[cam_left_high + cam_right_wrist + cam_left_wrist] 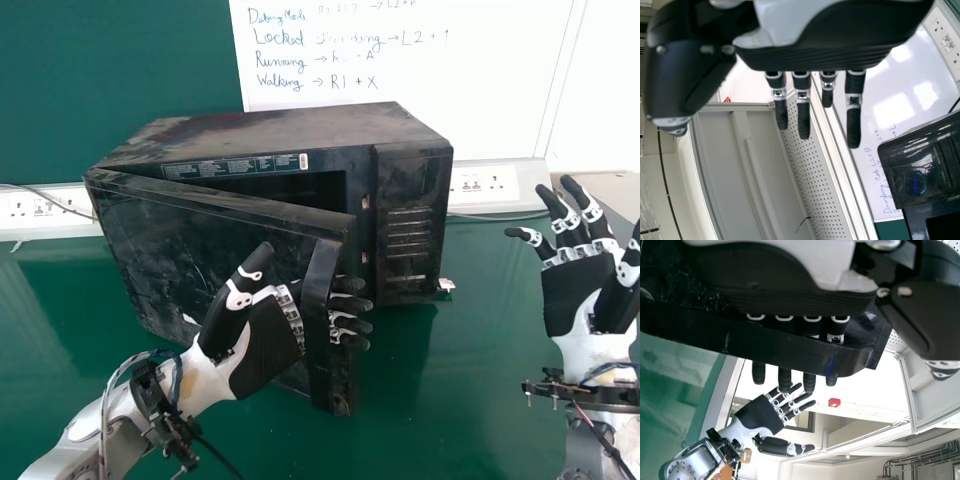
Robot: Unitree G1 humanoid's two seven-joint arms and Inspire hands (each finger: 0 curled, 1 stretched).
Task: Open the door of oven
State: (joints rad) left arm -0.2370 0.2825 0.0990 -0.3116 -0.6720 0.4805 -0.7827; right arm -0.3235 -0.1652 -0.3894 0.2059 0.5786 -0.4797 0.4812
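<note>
We had the black oven [285, 130] on the green table [460, 420], with its door [190, 250] partly open: the side by the control panel [412, 160] stood out from the oven's body toward us, and part of the dark inside showed above and beside it. Our left hand [268, 345] was at the door's free edge, against the upright handle [318, 290]. Its fingers were extended, passing behind the handle so that their ends came out on the far side; they were not curled tightly round it. The thumb [225, 315] stood up on the near side, in front of the door and off the handle. In the left wrist view we saw the same thing close up, the handle crossing in front of the fingers of the left hand [780, 302] and their dark tips poking out past it. Our right hand [580, 285] was raised at the right of the head view, well apart from the oven, open and holding nothing, its fingers [803, 117] straight and slightly spread in the right wrist view. Behind the oven we had a whiteboard [500, 60] with handwriting on it and, low along the wall, power sockets [485, 185] on either side of the oven.
</note>
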